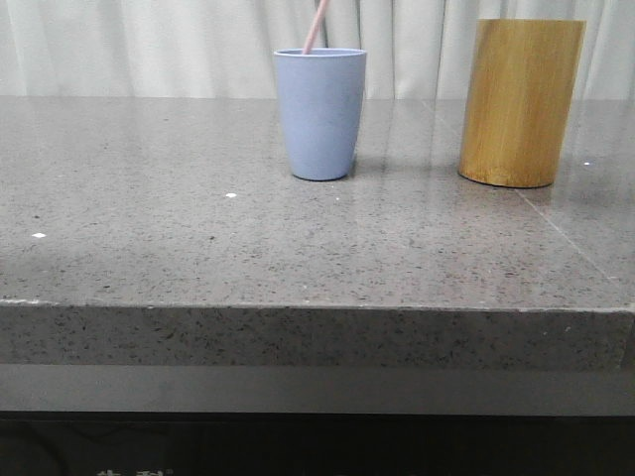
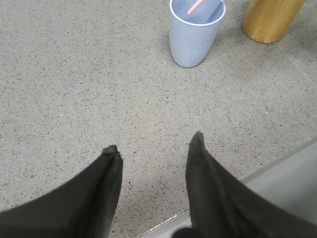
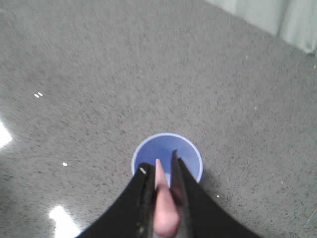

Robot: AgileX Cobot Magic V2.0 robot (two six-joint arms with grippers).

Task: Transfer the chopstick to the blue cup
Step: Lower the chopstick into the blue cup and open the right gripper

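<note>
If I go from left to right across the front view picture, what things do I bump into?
blue cup with the pink chopstick poking out of it → tan bamboo cylinder

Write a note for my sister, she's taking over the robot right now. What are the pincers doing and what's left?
Left pincer: open, holding nothing, high over bare table, on the near side of the cups.
Right pincer: shut on the chopstick, straight above the blue cup.
Chopstick: lower end already inside the blue cup, upper part leaning out above the rim.
Bamboo holder: stands to the right of the blue cup, apart from it.
Done: chopstick brought over and put into the cup.
Left: open the right pincer, let the chopstick rest in the cup, lift the arm away.
</note>
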